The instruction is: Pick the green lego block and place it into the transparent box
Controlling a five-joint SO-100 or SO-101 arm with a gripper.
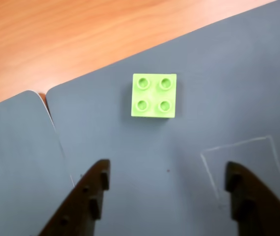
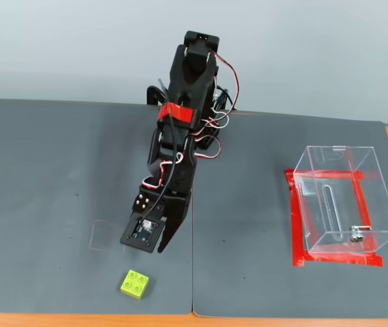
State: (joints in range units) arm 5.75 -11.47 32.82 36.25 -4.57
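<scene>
Approach stage of a pick-and-place cycle. The tool (image 1: pixel 167 184) hangs released and empty above the dark grey mat (image 1: pixel 218 73), its two black fingers (image 1: pixel 88 196) spread wide at the lower edge of the wrist view; the gap between them looks wider than the brick, which suits a descent over it. The green lego block (image 1: pixel 154 95) sits studs-up on the mat, ahead of the fingertips and apart from them, roughly centred on the opening though a little nearer the finger at the left of the wrist view. In the fixed view the tool (image 2: pixel 154 244) points down and toward the desk's near edge, with the block (image 2: pixel 134 283) just beyond its tip, not yet between the fingers. A faint outlined square (image 1: pixel 243 164) on the mat lies beside the finger at the right of the wrist view; the block stands outside it. The transparent box (image 2: pixel 344 204) stands well apart from the tool, at the right of the fixed view, open-topped within a red tape (image 2: pixel 296 225) outline that presumably fixes its position. The seam between two mats (image 1: pixel 51 118) runs beside the finger at the left of the wrist view.
</scene>
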